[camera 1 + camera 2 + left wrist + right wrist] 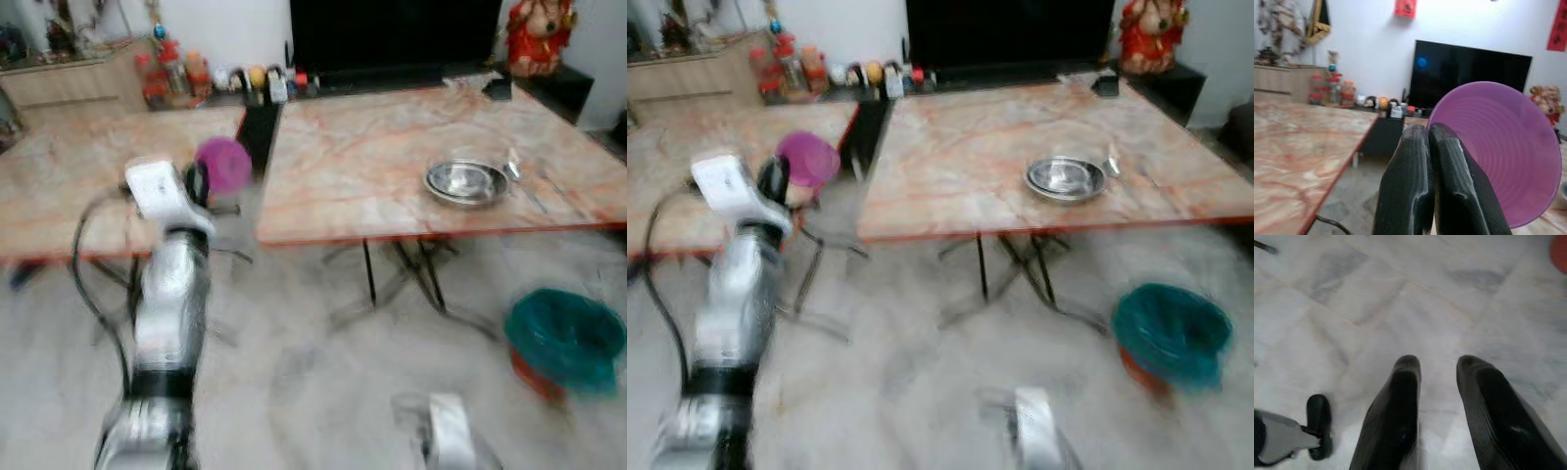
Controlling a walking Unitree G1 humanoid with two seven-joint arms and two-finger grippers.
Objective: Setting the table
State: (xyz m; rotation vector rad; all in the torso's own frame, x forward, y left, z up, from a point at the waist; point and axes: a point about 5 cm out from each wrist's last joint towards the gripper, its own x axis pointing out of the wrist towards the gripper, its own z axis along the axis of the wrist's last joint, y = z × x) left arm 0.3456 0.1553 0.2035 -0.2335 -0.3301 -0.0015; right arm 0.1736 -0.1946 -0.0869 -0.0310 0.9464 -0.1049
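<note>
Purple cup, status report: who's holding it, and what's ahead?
Left end effector shut on purple cup, raised. Right end effector open, idle, low over floor. Steel bowl on right table. Gap between tables ahead.

No legible text or labels

Open marble floor lies beneath the right gripper's spread jaws, while ahead of the left gripper's closed jaws a narrow gap separates two marble tables, with a steel bowl on the right one.
</note>
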